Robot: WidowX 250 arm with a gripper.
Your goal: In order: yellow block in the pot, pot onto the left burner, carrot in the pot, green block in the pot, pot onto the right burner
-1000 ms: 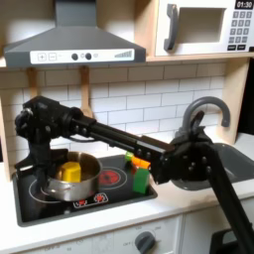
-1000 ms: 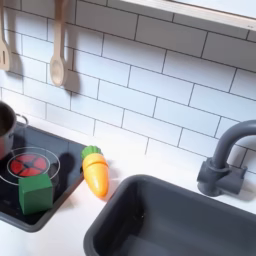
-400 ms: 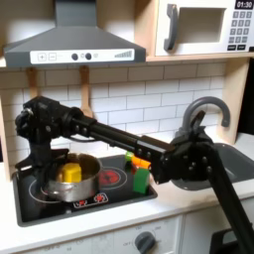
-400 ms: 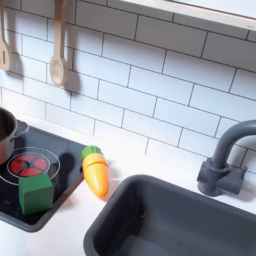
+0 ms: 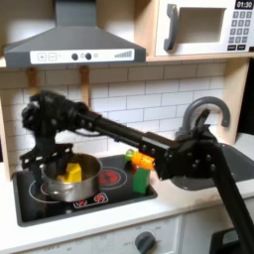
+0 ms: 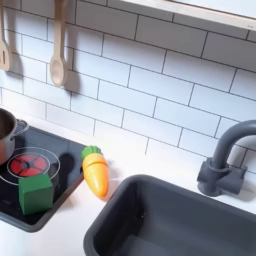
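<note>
Nearest me, the green block (image 6: 35,193) and carrot (image 6: 96,171) haven't moved. Farther back, my tool (image 5: 52,151) is still at the pot (image 5: 70,179); its jaws are open. The yellow block (image 5: 72,173) sits inside the pot on the left burner (image 5: 45,190), so I judge the carrot comes next.

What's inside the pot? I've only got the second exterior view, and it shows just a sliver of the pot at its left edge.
Observer: In the first exterior view, a yellow block lies inside the pot.
Operator: Where's the claw?
Observer: The claw is by the pot's rim on the first exterior view's left. It is open.
Operator: Anything above the cooktop?
Observer: A grey range hood hangs over it.
</note>
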